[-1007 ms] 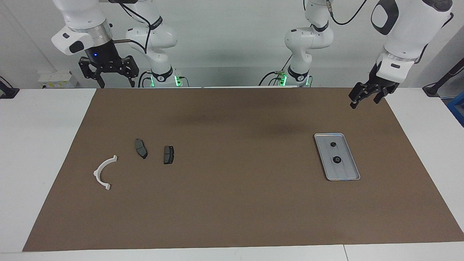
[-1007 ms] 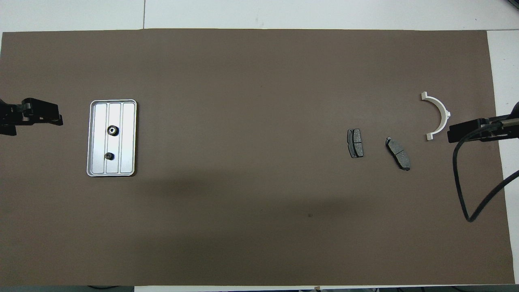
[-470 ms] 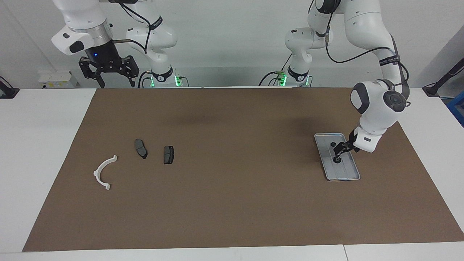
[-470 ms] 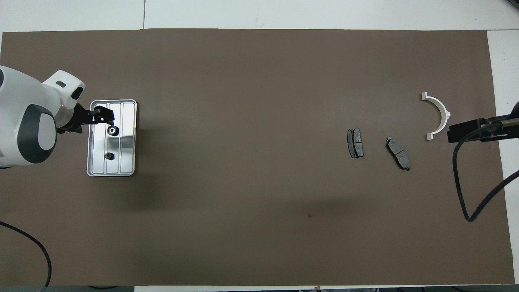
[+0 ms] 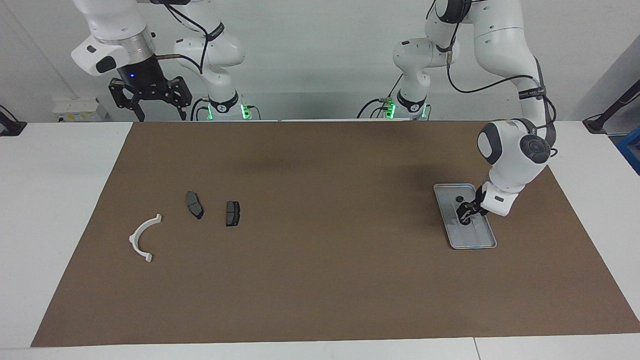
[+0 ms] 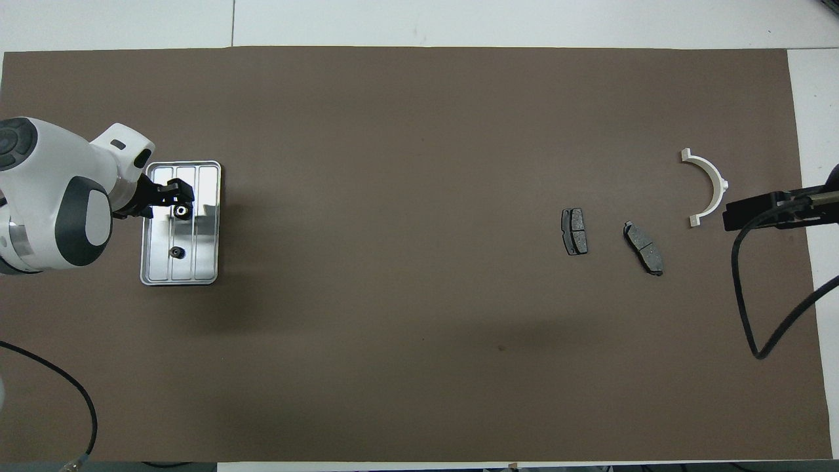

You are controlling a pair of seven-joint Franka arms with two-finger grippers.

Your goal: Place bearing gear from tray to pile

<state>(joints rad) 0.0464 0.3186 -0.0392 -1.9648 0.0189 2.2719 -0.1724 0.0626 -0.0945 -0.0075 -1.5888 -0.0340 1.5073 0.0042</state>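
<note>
The silver tray (image 5: 477,237) (image 6: 206,262) lies toward the left arm's end of the table. It holds two small dark bearing gears. One gear (image 5: 459,199) (image 6: 175,252) is nearer to the robots; the other gear (image 5: 465,221) (image 6: 181,210) is farther. My left gripper (image 5: 467,212) (image 6: 172,200) is open, low in the tray, right at the farther gear and partly hiding it. The pile lies toward the right arm's end: a white arc (image 5: 134,235) (image 6: 720,180) and two dark brake pads (image 5: 194,205) (image 5: 232,213) (image 6: 643,248) (image 6: 575,240). My right gripper (image 5: 160,116) (image 6: 737,216) waits open, raised beside the arc.
A brown mat (image 5: 320,280) (image 6: 406,164) covers most of the white table. The right arm's black cable (image 6: 741,295) hangs over the mat's edge near the pile. A grey box (image 5: 80,109) sits off the mat by the right arm.
My left arm swung from high over the table's end down into the tray, then shifted slightly and lowered onto the farther gear. The right arm has not moved.
</note>
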